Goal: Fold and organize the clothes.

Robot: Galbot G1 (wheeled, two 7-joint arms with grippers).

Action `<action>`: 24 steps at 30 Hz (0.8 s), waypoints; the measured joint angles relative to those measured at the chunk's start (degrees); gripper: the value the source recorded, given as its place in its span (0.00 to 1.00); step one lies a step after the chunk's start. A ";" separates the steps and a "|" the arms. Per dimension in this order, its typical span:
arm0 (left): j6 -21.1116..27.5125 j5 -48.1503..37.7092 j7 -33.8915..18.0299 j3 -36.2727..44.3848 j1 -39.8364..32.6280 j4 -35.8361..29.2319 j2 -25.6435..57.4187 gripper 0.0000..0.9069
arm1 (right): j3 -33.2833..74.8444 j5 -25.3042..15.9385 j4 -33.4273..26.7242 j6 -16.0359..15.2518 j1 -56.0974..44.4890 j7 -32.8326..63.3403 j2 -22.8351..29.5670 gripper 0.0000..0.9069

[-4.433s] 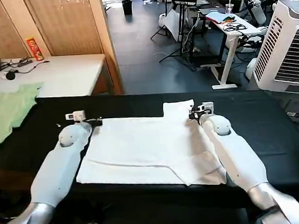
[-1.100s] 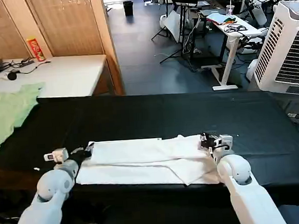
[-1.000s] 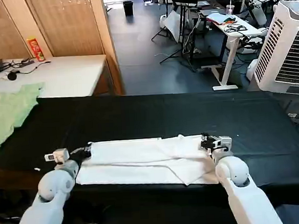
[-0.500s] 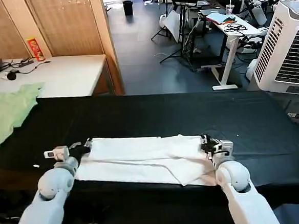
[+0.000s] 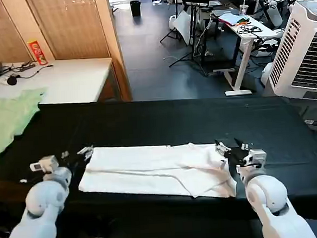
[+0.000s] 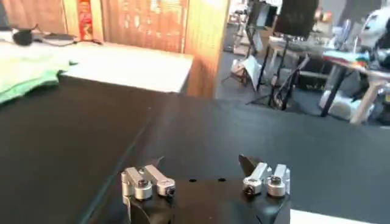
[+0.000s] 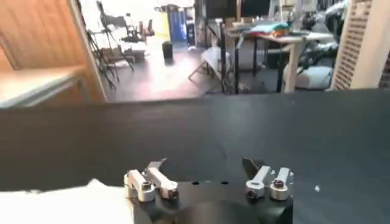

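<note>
From the head view, the white T-shirt lies folded into a long band across the near part of the black table, its plain side up. The left gripper sits just off the shirt's left end, fingers spread wide and holding nothing, with a narrow strip of black table between them and the cloth. The right gripper sits at the shirt's right end, also spread wide and empty; its fingers stand just beside the rumpled right edge, and I cannot tell whether they touch it. A pale green garment lies well apart at the table's far left corner. Behind it stands a white table.

In the left wrist view, the left gripper hangs over bare black table, its two fingers set far apart with nothing between them. A small corner of the T-shirt peeks in beside the gripper's base. The green garment lies far off.

In the right wrist view, the right gripper is likewise wide and empty above the black table. The edge of the T-shirt lies close beside one finger, not between the two.
</note>
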 joint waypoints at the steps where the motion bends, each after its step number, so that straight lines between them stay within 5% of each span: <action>1: -0.05 0.49 0.00 -0.12 1.36 -0.56 -0.58 0.97 | 0.16 0.08 0.76 0.00 -0.44 -0.14 -0.15 0.97; 7: -0.17 1.81 -0.06 -0.39 4.84 -1.69 -2.75 0.97 | 0.58 0.55 3.18 0.01 -1.48 -0.23 -0.30 0.97; 9: -0.26 2.28 -0.05 -0.39 5.18 -1.71 -3.24 0.77 | 0.59 0.57 3.68 0.02 -1.64 -0.23 -0.29 0.97; 10: -0.31 2.65 -0.02 -0.39 5.33 -1.60 -3.47 0.45 | 0.59 0.57 3.83 0.04 -1.65 -0.22 -0.29 0.97; 12: -0.50 3.06 0.02 -0.38 5.62 -1.34 -3.74 0.22 | 0.59 0.57 3.88 0.09 -1.63 -0.18 -0.22 0.97; 17: -0.68 5.33 -0.07 -0.15 6.38 -0.83 -4.10 0.15 | 0.41 0.42 4.15 0.12 -1.40 -0.27 -0.07 0.97; 20: -0.76 5.97 -0.10 0.12 6.52 -0.50 -4.42 0.01 | 0.28 0.40 4.43 0.11 -1.15 -0.36 -0.07 0.97; 24: -0.89 6.95 0.07 0.51 6.51 -0.39 -4.60 0.00 | 0.27 0.34 4.49 0.09 -0.85 -0.37 -0.14 0.97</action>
